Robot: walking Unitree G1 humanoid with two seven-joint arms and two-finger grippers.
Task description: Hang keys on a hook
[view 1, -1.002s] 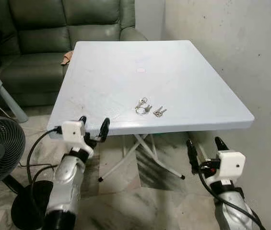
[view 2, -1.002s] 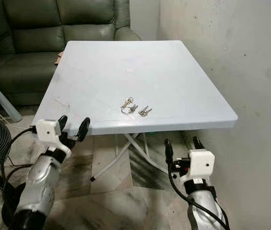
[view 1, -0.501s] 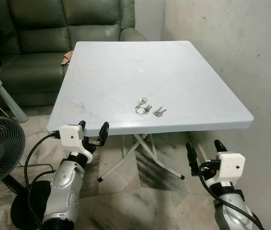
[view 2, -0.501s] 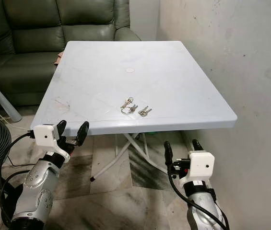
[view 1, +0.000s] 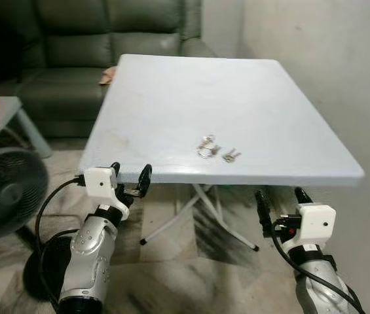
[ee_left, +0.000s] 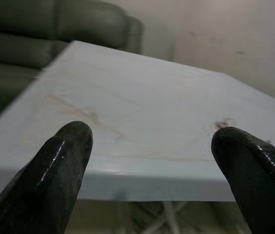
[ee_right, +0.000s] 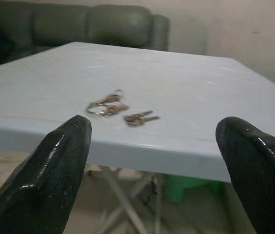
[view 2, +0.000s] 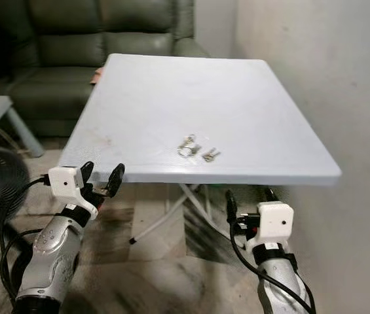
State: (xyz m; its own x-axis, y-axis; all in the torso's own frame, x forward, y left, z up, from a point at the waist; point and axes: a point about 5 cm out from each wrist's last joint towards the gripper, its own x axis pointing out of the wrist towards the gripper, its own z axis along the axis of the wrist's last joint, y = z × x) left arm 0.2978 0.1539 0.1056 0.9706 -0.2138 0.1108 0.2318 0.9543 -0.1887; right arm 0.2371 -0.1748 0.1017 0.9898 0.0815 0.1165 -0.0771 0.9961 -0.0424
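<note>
A dark green sofa stands behind a pale blue folding table, which sits beside a plaster wall. A floor fan stands on the marble floor left of the table. The left gripper hovers at the table's near edge, fingers spread and empty. The right gripper hovers in front of the near right corner, fingers apart, holding nothing. The keys lie on the tabletop toward the near edge, with a smaller bunch just beside them.

It was a home living room, plain as day: a dark green leather sofa, a folding plastic tabletop, a standing fan on marble-patterned floor.
</note>
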